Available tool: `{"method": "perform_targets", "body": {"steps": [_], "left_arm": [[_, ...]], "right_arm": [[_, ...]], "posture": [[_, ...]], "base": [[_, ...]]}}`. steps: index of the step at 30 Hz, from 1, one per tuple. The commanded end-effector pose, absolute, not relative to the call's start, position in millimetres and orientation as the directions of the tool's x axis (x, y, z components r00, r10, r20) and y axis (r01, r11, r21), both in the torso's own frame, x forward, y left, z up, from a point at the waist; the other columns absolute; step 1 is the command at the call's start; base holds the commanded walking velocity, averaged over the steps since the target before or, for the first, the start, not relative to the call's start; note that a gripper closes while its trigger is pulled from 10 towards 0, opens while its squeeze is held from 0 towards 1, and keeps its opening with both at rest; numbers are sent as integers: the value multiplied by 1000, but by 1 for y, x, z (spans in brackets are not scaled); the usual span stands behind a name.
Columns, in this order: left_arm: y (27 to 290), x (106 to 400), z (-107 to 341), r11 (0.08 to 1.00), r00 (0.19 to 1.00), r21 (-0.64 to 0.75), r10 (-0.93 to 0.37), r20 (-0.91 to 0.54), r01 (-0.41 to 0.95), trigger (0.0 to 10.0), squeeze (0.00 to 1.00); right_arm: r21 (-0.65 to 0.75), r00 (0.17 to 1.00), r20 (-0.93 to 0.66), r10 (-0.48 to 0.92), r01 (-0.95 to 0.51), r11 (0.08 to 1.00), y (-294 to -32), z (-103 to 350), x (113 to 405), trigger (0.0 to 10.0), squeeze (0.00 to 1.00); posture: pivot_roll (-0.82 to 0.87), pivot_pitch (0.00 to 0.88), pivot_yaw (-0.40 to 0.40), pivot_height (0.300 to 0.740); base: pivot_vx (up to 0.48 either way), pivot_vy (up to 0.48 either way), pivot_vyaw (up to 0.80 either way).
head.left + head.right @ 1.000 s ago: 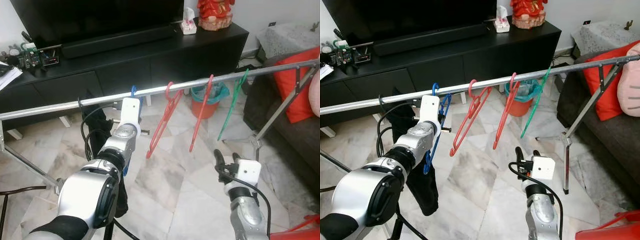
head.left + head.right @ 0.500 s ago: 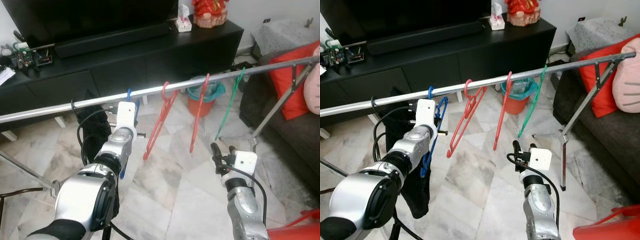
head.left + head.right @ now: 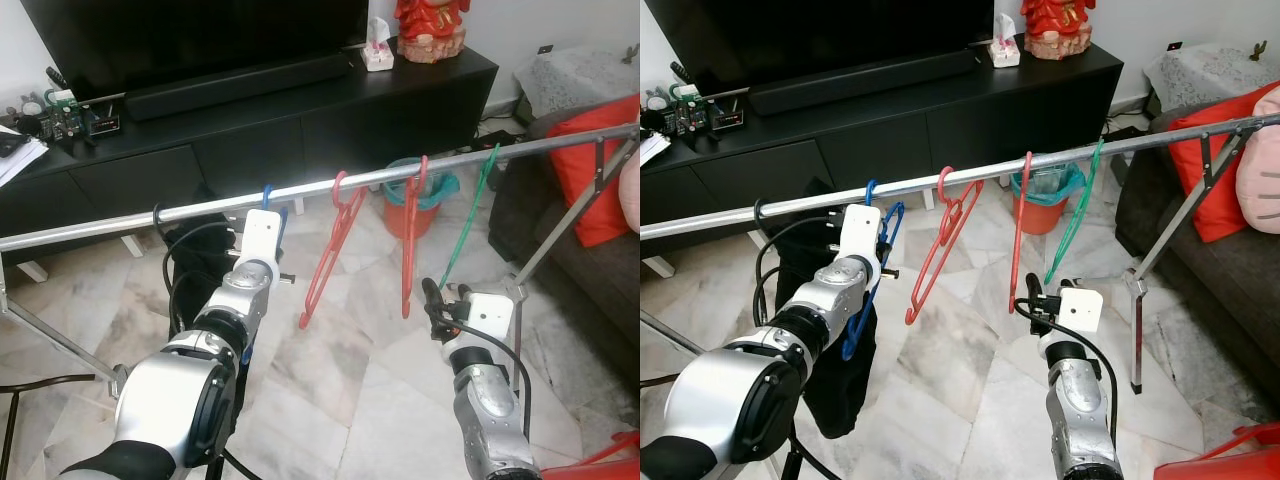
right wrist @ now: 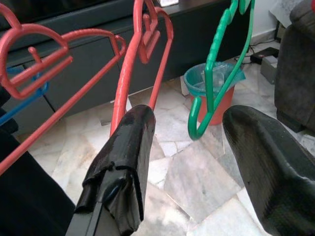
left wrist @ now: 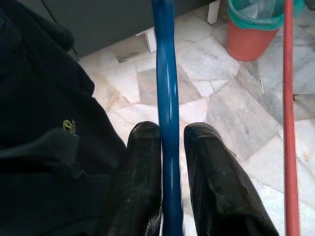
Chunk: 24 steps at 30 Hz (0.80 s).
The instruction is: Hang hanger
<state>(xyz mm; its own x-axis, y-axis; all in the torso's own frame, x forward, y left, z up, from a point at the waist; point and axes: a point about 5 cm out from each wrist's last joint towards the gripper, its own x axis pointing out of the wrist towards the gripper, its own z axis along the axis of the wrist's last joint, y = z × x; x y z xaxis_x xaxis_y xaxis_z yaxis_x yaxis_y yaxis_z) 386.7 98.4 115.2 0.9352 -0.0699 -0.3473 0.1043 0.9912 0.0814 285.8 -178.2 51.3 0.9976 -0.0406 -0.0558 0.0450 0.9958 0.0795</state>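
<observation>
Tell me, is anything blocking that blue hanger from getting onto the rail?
Nothing visible does. The blue hanger already has its hook over the rail, with the left gripper slightly open around its shaft. The dark garment hangs beside it, not in the way.

Four hangers on one rail [image 3: 120,222]

One blue hanger [image 3: 868,280]; two red hangers [image 3: 940,245], possibly more overlapping; one green hanger [image 3: 1075,225]; one dark garment [image 3: 830,370]; one bucket [image 3: 1040,200].

No words, numbers or brand names can be read; the one mark is a small yellow-green logo [image 5: 69,126] on the black garment [image 5: 44,113] in the left wrist view, too tiny to make out
</observation>
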Motion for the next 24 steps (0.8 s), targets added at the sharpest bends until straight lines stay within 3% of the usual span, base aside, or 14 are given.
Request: {"method": "perform_targets", "body": {"steps": [1, 23, 24], "left_arm": [[101, 385, 112, 991, 934, 80, -71, -351, 106, 10000, 1000], [125, 385, 133, 996, 992, 66, -47, -121, 56, 10000, 1000], [127, 381, 131, 994, 993, 84, -55, -106, 64, 10000, 796]], "right_arm": [[93, 997, -54, -47, 52, 994, -177, 51, 287, 10000, 0], [82, 995, -98, -24, 32, 996, -174, 42, 295, 10000, 0], [78, 995, -102, -18, 26, 997, -173, 41, 296, 10000, 0]], "posture": [[-124, 0, 62, 740], [-83, 0, 41, 740], [-78, 0, 39, 740]], "base": [[0, 0, 0], [0, 0, 0], [0, 0, 0]]}}
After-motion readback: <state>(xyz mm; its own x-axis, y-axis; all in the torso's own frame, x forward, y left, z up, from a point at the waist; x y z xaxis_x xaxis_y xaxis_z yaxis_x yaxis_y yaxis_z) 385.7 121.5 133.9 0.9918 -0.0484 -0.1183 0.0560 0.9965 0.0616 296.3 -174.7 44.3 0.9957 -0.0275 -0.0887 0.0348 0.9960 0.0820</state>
